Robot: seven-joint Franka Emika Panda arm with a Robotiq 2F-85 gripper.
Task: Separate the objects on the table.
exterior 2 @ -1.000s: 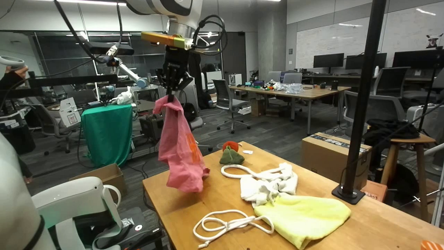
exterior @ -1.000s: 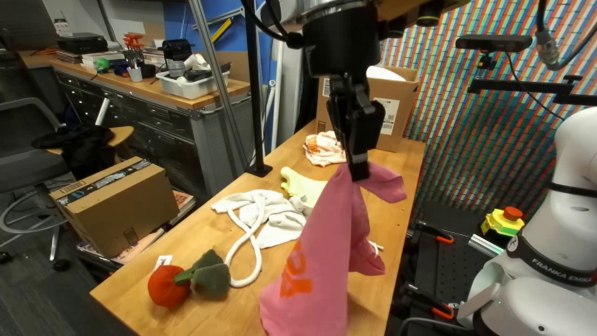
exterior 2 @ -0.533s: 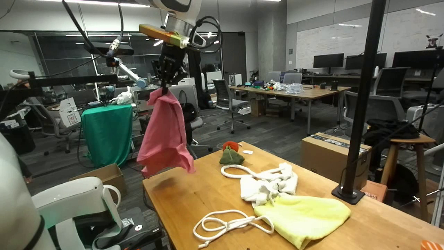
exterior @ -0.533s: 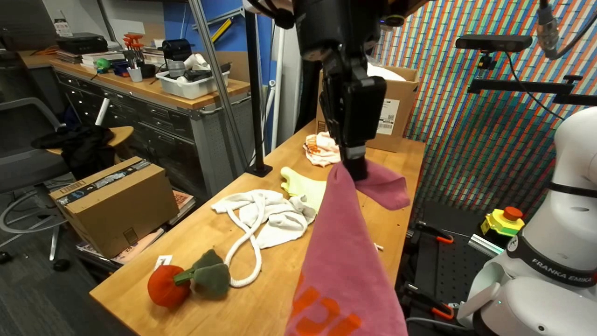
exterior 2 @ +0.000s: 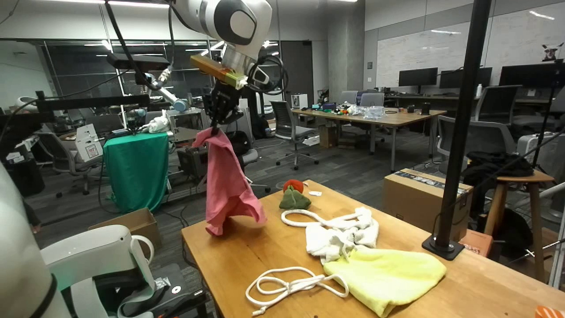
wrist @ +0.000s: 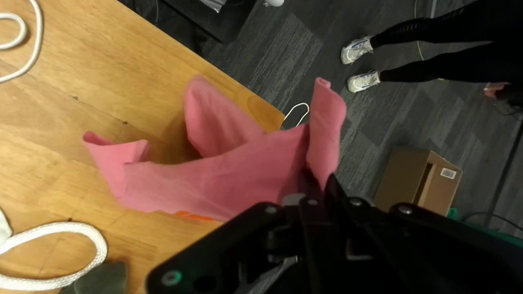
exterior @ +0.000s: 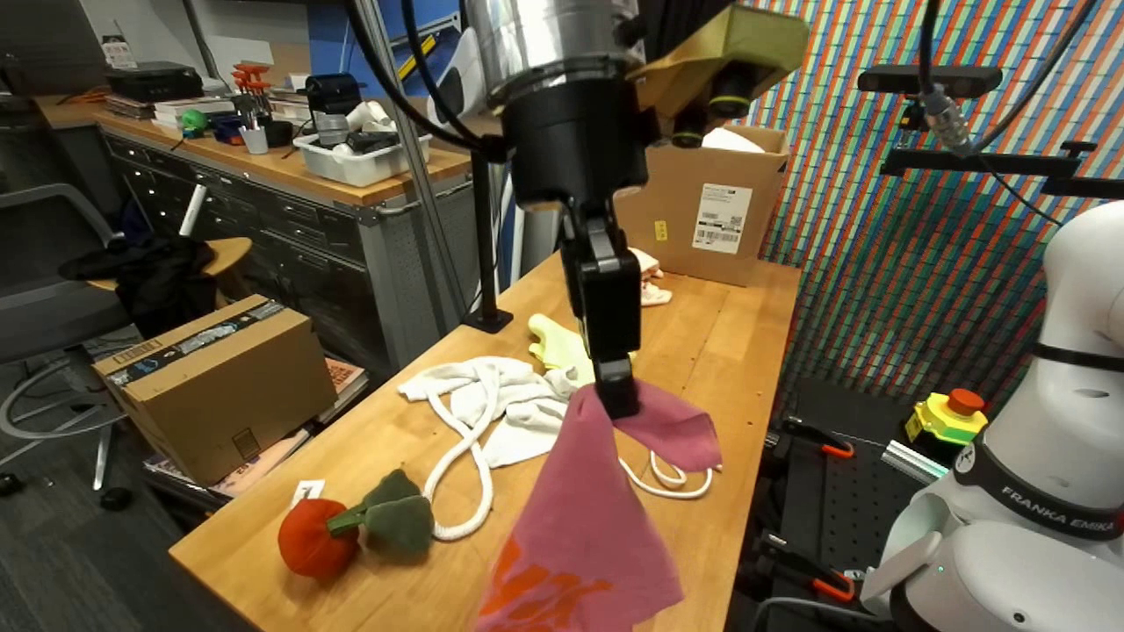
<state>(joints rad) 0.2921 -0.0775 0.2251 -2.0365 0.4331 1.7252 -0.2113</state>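
A pink fabric cloth (exterior 2: pixel 227 185), marked with orange print, is pinched near one end between the slim black fingers (exterior: pixel 616 397) and is suspended over a corner of the long light-wood tabletop (exterior 2: pixel 247 269); whether its lowest fold is supported by the wood cannot be told. The main risk is judged to lie at that corner: if the cloth is released too far out (part of it is seen against the dark grey floor (wrist: pixel 282 53) in the wrist view), it may be pulled off by its own limp weight. If it is swung while being lowered, the loose hem could be draped over the round orange-and-green plush toy (exterior: pixel 386 522) or the thick white rope loop (wrist: pixel 102 245). Farther along, the crumpled white rag (exterior 2: pixel 324 240) and pale yellow cloth (exterior 2: pixel 388 276) are seen touching, so one may be dragged with the other if either is lifted.
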